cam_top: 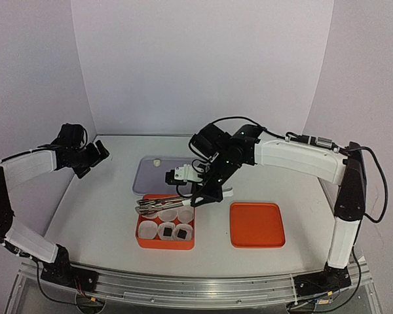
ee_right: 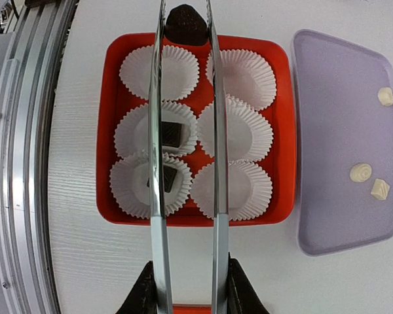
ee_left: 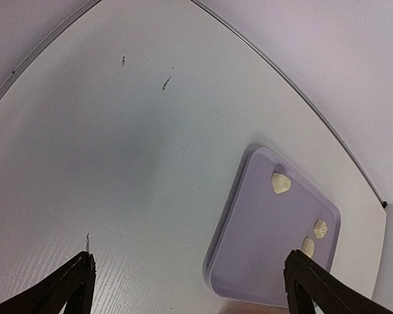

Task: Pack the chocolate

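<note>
Your right pincer [ee_right: 187,291] is clamped on the handle end of the metal tongs [ee_right: 155,216]. The tongs pinch one dark chocolate [ee_right: 185,25] at their tips, top centre of the right wrist frame. Your left pincer [ee_left: 193,288] is spread wide with nothing in it, over bare desk [ee_left: 105,131] at the far left of the top view, well apart from the box.

The relation that matters: the held piece shows at the top rim of the orange box [ee_right: 111,131], in line with the gap between the two top cups and not over either one. How high it hangs I cannot tell. The empty cup [ee_right: 160,72] that would finish the dark column lies below and left of it in that frame. One dark piece [ee_right: 173,134] sits in the middle-left cup and another [ee_right: 170,178] in the lower-left cup.

The tongs' long axis runs bottom to top of the frame, parallel to the columns. My read is that you pull back along that axis and shift left a little before letting go. Release here and it likely lands on the rim or between cups.

Three cream pieces [ee_right: 360,173] lie on the lilac tray [ee_right: 327,131] at the right of the frame, apart from the box. The right-hand column of cups [ee_right: 236,134] is empty. The right arm is plainly the nearer one.
</note>
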`<state>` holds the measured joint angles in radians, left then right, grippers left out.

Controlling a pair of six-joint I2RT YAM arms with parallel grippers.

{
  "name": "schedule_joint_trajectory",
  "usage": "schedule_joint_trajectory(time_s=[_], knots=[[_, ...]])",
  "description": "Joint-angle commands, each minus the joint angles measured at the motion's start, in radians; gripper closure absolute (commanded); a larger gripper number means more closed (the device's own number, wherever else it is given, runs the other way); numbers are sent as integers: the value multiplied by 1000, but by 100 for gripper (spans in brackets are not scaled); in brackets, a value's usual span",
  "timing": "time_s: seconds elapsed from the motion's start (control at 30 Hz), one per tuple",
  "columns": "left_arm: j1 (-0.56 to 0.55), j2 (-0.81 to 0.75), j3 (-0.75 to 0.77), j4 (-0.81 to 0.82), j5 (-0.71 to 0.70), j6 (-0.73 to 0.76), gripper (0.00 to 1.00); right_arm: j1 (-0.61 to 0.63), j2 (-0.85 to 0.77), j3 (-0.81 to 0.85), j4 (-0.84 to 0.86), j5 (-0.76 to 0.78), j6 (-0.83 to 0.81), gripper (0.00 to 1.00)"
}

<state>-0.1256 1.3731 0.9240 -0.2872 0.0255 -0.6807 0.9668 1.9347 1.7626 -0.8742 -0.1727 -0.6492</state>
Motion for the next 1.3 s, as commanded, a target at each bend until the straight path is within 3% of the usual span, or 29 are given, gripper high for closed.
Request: schedule_joint_trajectory(time_s=[0.0,1.27], knots=[[-2,-38,-11,33,29,14,0,3,-20,-4,25,22,27,91],[-1,-35,-17,13,-12,-14,0,44,77,-13,9,10,43,87]])
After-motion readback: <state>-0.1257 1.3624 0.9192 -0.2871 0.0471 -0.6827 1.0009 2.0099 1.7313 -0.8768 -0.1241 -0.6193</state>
